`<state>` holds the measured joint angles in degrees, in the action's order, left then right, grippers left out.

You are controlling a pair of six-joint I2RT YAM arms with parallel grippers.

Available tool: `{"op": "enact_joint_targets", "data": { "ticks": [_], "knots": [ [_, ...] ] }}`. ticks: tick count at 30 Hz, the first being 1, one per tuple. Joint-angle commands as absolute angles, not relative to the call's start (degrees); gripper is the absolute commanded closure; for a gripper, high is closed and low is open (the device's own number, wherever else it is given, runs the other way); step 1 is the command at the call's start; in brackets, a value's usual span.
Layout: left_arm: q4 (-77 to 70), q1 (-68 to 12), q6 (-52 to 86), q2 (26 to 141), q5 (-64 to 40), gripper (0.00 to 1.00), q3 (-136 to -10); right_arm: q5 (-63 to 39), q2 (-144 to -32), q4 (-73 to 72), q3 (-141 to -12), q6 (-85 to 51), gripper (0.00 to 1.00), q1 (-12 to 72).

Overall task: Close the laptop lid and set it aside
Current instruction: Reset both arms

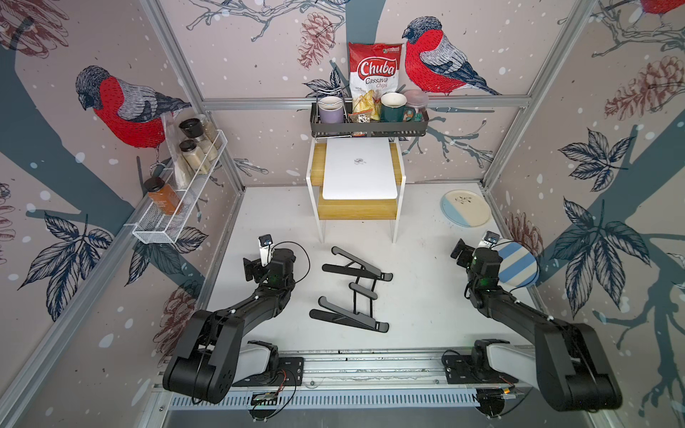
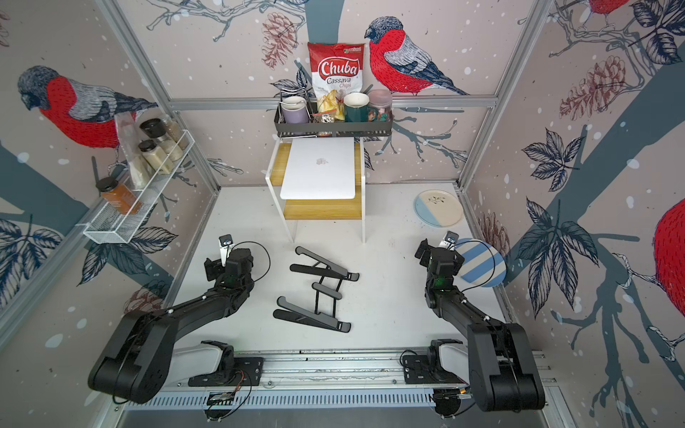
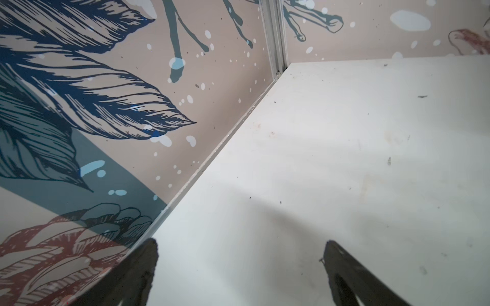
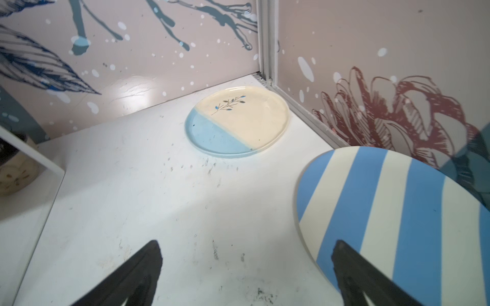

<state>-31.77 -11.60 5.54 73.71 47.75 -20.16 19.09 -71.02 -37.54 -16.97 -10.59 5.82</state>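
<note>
Laptop (image 1: pixel 359 168), lid (image 1: pixel 370 181) down, lies on the shelf (image 1: pixel 356 213). Left gripper (image 3: pixel 240 243) and right gripper (image 4: pixel 246 243), both spread wide, hang before the shelf.

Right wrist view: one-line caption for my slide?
Open, empty right gripper over the white tabletop, round cream-and-blue plate in the corner, round blue-and-white striped plate nearer.

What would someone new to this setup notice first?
Probably the red Chuba chips bag standing in the black basket at the back wall, amid bold red-bird wallpaper. Just below it, the closed silver-white laptop lies on a white-and-wood shelf. Nearer the front, a black folding stand lies in the middle of the table.
</note>
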Motion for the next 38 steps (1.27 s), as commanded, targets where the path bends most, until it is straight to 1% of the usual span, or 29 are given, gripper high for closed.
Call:
{"op": "enact_joint_targets", "data": {
  "ticks": [1, 3, 6, 10, 11, 12, 13, 15, 17, 20, 22, 24, 38],
  "knots": [
    [-38.67, -9.58, 3.69, 75.62, 39.18, 0.04, -20.98, 16.41, -74.44, -43.87, -18.49, -4.07, 0.00, 7.03],
    [-42.21, -8.65, 2.93, 76.99, 35.74, 0.04, -20.60, 14.56, -76.15, -44.93, -18.73, -2.06, 0.00, 7.09],
    [-46.27, -7.73, 1.44, 79.09, 32.75, 0.04, -20.14, 14.55, -80.67, -52.18, -17.09, -1.80, 0.00, 6.32],
    [-64.76, -5.76, -0.17, 90.26, 25.80, 0.04, -16.61, 15.07, -87.44, -60.43, -17.42, -3.50, 0.00, 4.75],
    [-64.92, -5.72, -0.21, 90.23, 25.12, 0.04, -16.61, 14.68, -87.11, -57.75, -19.19, -3.50, 0.00, 4.75],
    [-59.94, -5.49, 0.75, 87.95, 25.05, 0.04, -17.25, 13.76, -86.09, -51.50, -20.93, -3.73, 0.00, 4.64],
    [-54.87, -5.08, 1.69, 87.12, 25.27, 0.04, -18.84, 12.16, -86.22, -49.50, -20.90, -4.13, 0.00, 3.93],
    [-54.78, -4.84, 1.53, 89.49, 26.52, 0.04, -21.04, 11.95, -86.90, -52.20, -20.62, -4.40, 0.00, 3.37],
    [-50.88, -4.50, 2.63, 88.01, 26.20, 0.04, -21.74, 11.36, -86.31, -49.60, -21.46, -4.76, 0.00, 3.07],
    [-54.21, -4.43, 1.96, 89.20, 26.06, 0.04, -21.12, 10.73, -86.31, -49.93, -21.38, -4.92, 0.00, 2.64],
    [-52.16, -4.45, 2.44, 88.45, 26.19, 0.04, -21.45, 10.85, -86.27, -49.78, -21.27, -4.88, 0.00, 2.61],
    [-54.25, -4.50, 1.97, 89.02, 26.10, 0.03, -20.96, 11.18, -86.19, -49.79, -21.27, -4.76, 0.00, 2.90],
    [-53.58, -4.52, 1.94, 88.86, 26.04, 0.03, -21.10, 11.33, -86.14, -49.79, -21.20, -4.71, 0.00, 3.04]
  ]
}}
